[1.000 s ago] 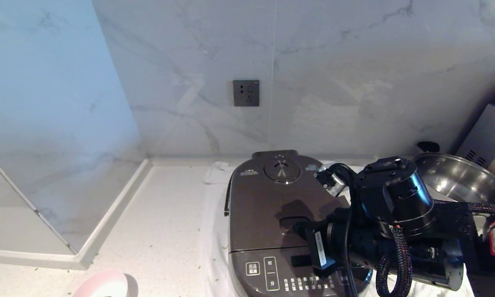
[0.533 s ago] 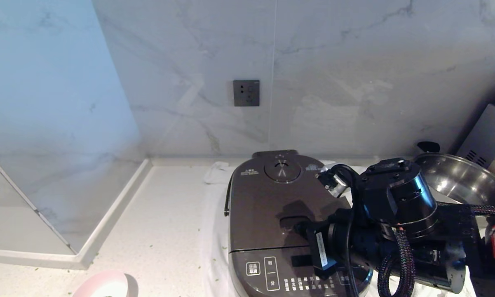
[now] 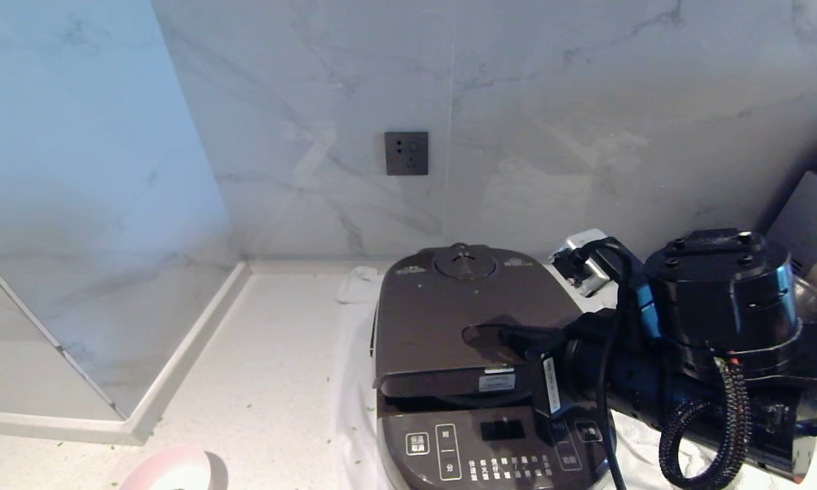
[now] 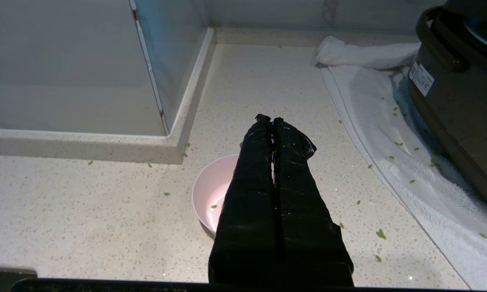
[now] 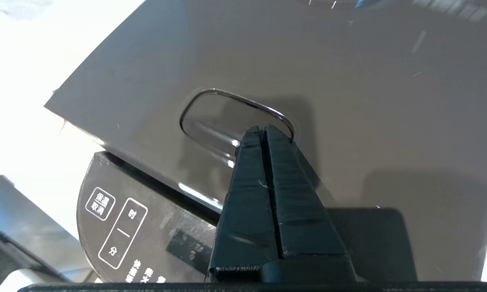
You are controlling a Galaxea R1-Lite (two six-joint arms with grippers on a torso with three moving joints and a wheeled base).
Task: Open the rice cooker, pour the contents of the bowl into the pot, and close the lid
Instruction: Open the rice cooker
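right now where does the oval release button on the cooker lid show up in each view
Head view: the release button sits on the lid toward its raised front edge, partly behind the right claw.
Left wrist view: not in it; only the cooker's side shows.
Right wrist view: mid-picture, the shut claw tip at it.
Shared landmark: the front button panel, in the head and right wrist views.
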